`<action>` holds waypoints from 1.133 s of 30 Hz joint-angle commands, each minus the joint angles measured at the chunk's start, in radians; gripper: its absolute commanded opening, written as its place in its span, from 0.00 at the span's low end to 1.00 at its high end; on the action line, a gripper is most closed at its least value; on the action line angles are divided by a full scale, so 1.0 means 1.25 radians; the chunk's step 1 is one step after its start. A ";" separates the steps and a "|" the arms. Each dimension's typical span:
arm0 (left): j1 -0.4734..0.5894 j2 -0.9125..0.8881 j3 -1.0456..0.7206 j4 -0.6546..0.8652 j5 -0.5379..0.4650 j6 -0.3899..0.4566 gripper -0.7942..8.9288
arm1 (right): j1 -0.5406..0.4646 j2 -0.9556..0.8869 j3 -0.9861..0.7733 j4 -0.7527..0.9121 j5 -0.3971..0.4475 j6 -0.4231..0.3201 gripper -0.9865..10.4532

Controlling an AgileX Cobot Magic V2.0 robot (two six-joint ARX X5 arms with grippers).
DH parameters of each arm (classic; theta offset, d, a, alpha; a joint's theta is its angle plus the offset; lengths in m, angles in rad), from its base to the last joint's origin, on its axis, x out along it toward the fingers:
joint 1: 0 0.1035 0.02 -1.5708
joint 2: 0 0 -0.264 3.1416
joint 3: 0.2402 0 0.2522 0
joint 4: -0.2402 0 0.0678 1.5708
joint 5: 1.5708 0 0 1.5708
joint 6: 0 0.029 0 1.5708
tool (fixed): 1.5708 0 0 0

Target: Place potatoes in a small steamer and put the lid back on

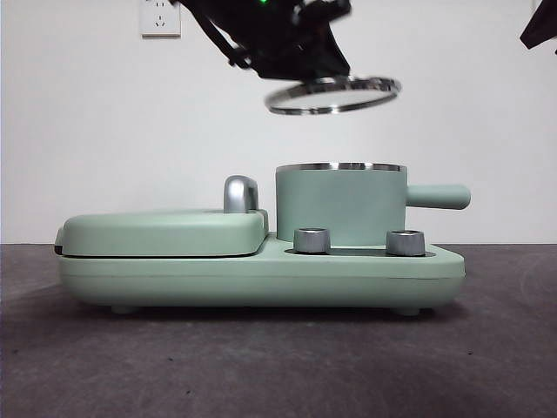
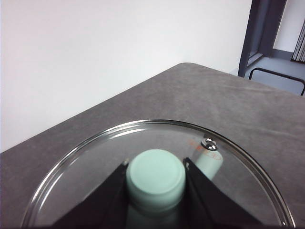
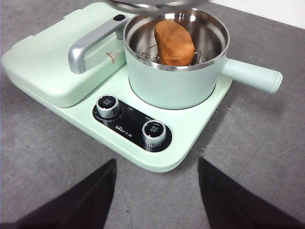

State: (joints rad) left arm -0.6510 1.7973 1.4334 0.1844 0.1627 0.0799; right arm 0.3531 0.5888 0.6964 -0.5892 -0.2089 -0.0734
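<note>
Above 1 steamer (image 1: 339,205), 1 lid (image 1: 333,94), 1 potato (image 3: 174,42)

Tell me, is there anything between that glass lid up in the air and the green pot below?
Nothing: in the front view only bare wall shows between the lid, held by the left pincer, and the pot.

Potato (image 3: 174,42) in open steamer (image 1: 340,205); glass lid (image 1: 333,94) tilted above.

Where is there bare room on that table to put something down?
Bare grey tabletop lies in front of the mint-green cooker base with its two knobs, and beside the pot's stubby handle. The steel-rimmed pot is crowded: an orange-brown potato fills it.
</note>
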 commanded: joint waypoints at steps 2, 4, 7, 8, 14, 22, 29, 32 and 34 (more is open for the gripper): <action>-0.007 0.064 0.068 0.039 0.003 0.018 0.10 | 0.005 0.003 0.001 0.010 -0.002 0.007 0.32; -0.007 0.086 0.078 0.049 0.003 0.026 0.10 | 0.005 0.003 0.001 0.010 -0.002 0.005 0.32; -0.007 0.109 0.078 0.060 0.003 0.028 0.10 | 0.005 0.003 0.001 0.010 -0.002 0.004 0.32; -0.007 0.113 0.078 0.057 0.003 0.028 0.10 | 0.005 0.003 0.001 0.010 -0.002 0.004 0.32; -0.003 0.137 0.078 0.050 0.003 0.032 0.10 | 0.005 0.003 0.001 0.010 0.000 0.005 0.32; 0.006 0.143 0.078 0.014 0.003 0.062 0.10 | 0.005 0.003 0.001 0.010 0.000 0.005 0.32; 0.023 0.143 0.078 0.009 0.025 0.060 0.10 | 0.004 0.003 0.001 0.010 0.000 0.005 0.32; 0.023 0.143 0.078 0.011 0.039 0.051 0.10 | 0.005 0.003 0.001 0.010 0.000 0.005 0.32; 0.023 0.143 0.078 0.010 0.042 0.050 0.10 | 0.004 0.004 0.001 0.010 0.001 0.005 0.32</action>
State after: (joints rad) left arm -0.6144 1.9606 1.4948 0.1677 0.2062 0.1425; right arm 0.3531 0.5888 0.6964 -0.5884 -0.2085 -0.0734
